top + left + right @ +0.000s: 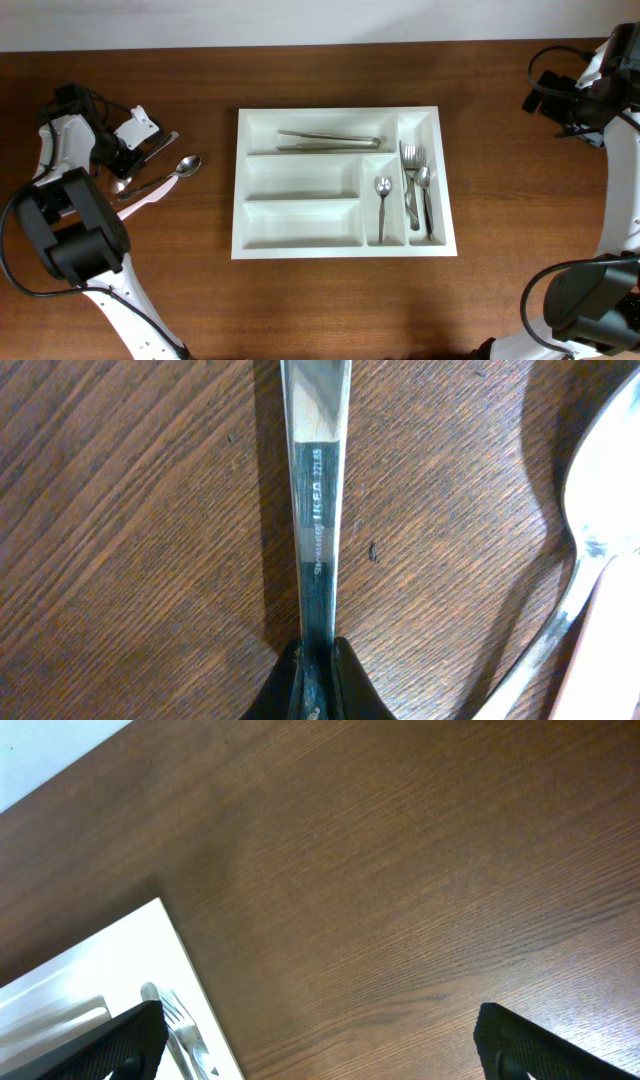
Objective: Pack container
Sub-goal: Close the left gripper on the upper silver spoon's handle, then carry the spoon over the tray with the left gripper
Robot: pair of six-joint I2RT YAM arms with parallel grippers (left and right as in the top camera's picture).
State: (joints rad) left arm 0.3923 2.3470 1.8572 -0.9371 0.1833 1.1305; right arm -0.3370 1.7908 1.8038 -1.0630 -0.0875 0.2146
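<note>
The container (300, 222) is a large white cutlery tray at the table's middle. It holds tongs (330, 140) in the top long compartment, a spoon (383, 205) in the short narrow one, and forks with a spoon (418, 190) in the right one. My left gripper (124, 160) is far left of it, shut (318, 685) on the flat steel handle of a piece of cutlery (318, 480) over the wood. My right gripper (562, 100) is open and empty (320, 1050) beyond the tray's right corner (120, 970).
A loose spoon (186, 165) lies on the table right of the left gripper and also shows in the left wrist view (600, 510). A pale pinkish handle (140, 203) lies beside it. The tray's two lower long compartments hold nothing.
</note>
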